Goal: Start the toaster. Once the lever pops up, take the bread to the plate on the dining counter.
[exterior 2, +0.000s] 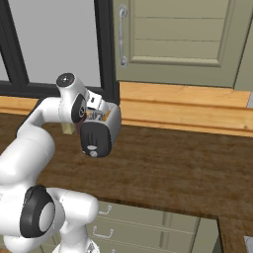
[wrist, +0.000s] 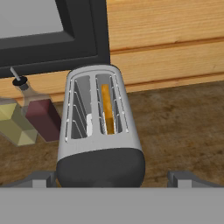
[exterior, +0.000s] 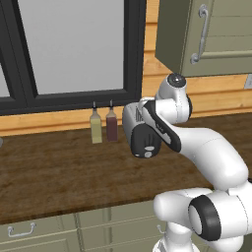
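Two slots on top of the toaster [wrist: 99, 127], the right one holding the bread [wrist: 106, 109] upright, sunk inside. Standing on the brown wood-grain worktop [exterior: 54, 167] near the far wall, below the dark window frame [wrist: 83, 39], dark end panel facing near. Just left of it, two slim bottles: a dark red bottle [wrist: 40, 117] and a yellow bottle [wrist: 15, 124]. Hovering above the toaster's near end with fingers [wrist: 41, 178] spread wide, released, gripping nothing.
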You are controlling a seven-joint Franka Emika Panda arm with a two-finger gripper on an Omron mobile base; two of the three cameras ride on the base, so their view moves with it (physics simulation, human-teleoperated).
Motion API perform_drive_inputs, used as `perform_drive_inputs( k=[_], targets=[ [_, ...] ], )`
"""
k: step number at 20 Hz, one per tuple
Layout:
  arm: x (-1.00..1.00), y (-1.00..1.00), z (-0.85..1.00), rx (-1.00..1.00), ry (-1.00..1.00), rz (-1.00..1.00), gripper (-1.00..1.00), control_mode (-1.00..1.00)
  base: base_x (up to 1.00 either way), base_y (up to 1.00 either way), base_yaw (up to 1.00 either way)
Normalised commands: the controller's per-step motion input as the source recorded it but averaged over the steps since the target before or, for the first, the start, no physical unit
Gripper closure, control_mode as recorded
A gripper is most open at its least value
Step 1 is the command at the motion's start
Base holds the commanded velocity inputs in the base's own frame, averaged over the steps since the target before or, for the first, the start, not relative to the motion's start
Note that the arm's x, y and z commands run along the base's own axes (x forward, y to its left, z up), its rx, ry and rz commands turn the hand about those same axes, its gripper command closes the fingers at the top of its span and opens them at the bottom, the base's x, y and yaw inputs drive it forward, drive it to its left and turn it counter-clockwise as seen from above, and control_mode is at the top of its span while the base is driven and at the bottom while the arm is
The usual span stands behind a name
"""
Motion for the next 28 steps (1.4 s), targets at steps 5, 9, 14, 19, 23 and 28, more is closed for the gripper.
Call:
perform_drive_inputs(
  k=[5, 9, 14, 19, 23, 28],
  targets=[
    [0.0, 0.0, 0.0, 0.0, 0.0, 0.0, -1.0, -1.0, 0.0, 0.0, 0.0],
    [0.0, 0.0, 0.0, 0.0, 0.0, 0.0, -1.0, -1.0, 0.0, 0.0, 0.0],
    [0.0, 0.0, 0.0, 0.0, 0.0, 0.0, -1.0, -1.0, 0.0, 0.0, 0.0],
    [0.0, 0.0, 0.0, 0.0, 0.0, 0.0, -1.0, -1.0, 0.0, 0.0, 0.0],
    [0.0, 0.0, 0.0, 0.0, 0.0, 0.0, -1.0, -1.0, 0.0, 0.0, 0.0],
    [0.0, 0.0, 0.0, 0.0, 0.0, 0.0, -1.0, -1.0, 0.0, 0.0, 0.0]
  ],
)
